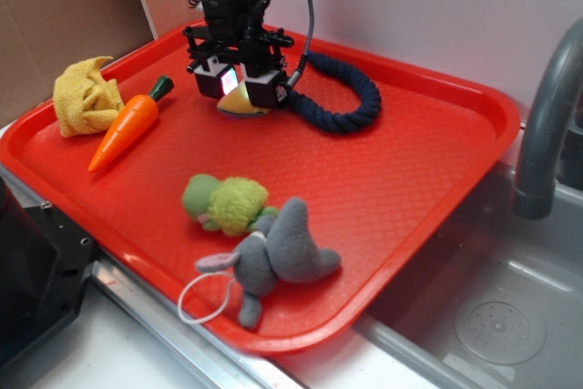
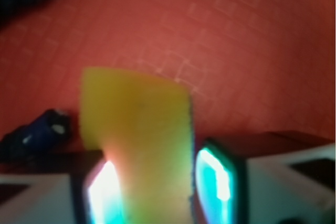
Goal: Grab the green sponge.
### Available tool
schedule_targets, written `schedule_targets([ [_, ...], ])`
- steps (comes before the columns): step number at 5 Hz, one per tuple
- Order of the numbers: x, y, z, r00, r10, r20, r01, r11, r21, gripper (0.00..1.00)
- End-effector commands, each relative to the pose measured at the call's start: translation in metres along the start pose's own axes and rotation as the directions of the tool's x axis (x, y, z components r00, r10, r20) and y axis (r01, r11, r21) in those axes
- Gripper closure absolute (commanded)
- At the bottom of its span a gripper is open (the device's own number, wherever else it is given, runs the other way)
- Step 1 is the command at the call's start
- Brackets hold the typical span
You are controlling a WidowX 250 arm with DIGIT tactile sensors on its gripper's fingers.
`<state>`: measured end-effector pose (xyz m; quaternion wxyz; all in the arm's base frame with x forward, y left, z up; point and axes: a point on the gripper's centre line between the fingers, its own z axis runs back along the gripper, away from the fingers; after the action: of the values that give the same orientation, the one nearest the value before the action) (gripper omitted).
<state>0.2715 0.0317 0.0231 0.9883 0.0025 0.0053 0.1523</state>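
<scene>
Red tray [image 1: 410, 179]; tool [image 1: 239, 88] apparently clamps green sponge [image 2: 142, 140]; wrist shows contact.

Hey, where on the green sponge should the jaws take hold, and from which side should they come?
Grip the green sponge across its thin width, one jaw on each side edge, coming from above. The gripper already straddles it this way on the red tray; the wedge's flat opposite sides suit that pinch.

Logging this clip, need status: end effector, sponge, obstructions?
End effector shut on sponge, pads on both sides. Sponge low over tray; contact with it unclear. Rope close to the right, not blocking.
</scene>
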Motion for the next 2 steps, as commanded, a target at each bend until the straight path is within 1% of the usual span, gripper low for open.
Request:
schedule_targets([
  [1, -0.014, 0.019, 0.062, 0.964, -0.267, -0.004, 0.267, 0.964, 0.006, 1.0],
  [2, -0.047, 0.035, 0.111, 0.951, -0.306, 0.041, 0.307, 0.952, -0.006, 1.0],
])
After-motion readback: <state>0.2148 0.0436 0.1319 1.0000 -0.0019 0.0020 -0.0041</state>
